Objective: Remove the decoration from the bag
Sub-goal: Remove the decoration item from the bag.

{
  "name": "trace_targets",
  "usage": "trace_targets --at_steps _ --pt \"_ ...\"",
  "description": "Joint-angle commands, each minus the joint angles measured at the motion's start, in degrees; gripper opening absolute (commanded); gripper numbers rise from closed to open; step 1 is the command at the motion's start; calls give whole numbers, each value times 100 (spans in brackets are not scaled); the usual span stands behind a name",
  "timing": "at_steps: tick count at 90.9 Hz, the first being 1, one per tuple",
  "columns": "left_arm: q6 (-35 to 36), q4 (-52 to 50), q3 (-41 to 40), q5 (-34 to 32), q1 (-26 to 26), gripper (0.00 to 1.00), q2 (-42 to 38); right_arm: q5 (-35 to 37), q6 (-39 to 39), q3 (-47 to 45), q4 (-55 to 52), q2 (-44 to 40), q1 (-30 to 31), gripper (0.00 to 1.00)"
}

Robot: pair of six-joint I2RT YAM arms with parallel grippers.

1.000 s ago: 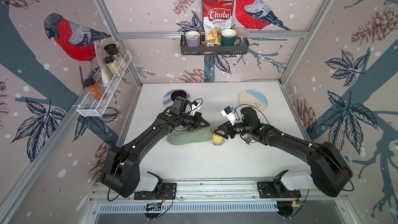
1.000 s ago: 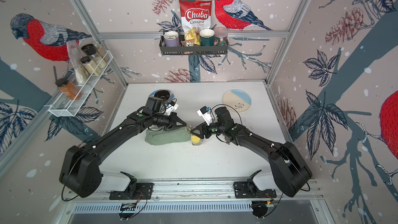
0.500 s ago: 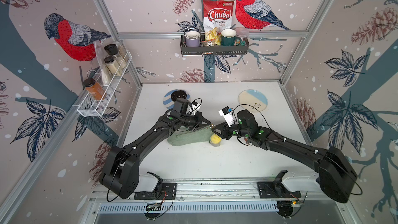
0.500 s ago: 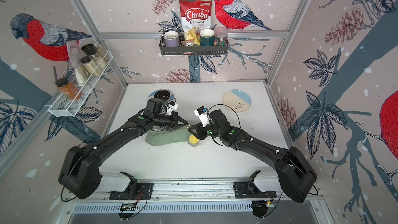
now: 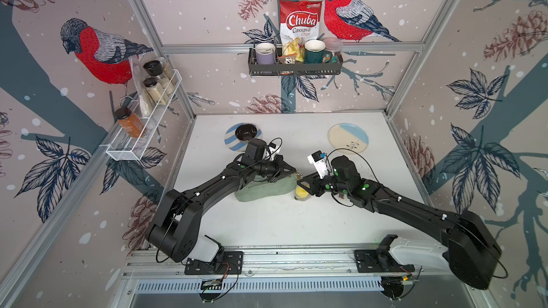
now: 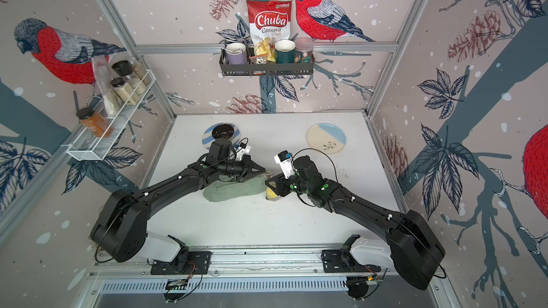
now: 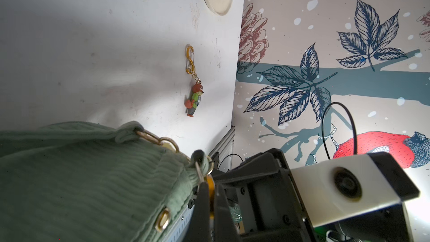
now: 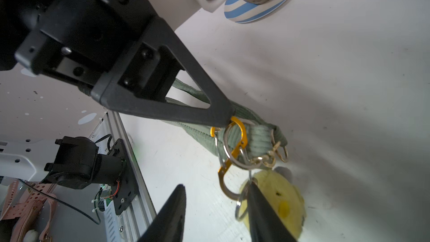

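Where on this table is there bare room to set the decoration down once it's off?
Bare: the front strip of table between the bag and the rail; also the back middle between the striped plate and the cream plate. Crowded: mid-table, where left gripper and right gripper meet at the yellow decoration.

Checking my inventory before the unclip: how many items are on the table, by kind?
Plates: 2, striped plate and cream-and-blue plate
Bowl: 1
Bag: 1
Charms: 2, yellow charm clipped to the bag, fox charm lying loose
Total: 6
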Motion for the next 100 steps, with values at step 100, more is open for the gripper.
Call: trace_targets --at_steps 100 --pt "-683 968 -209 87 -150 0 346 -430 599 -5 369 194 -262 40"
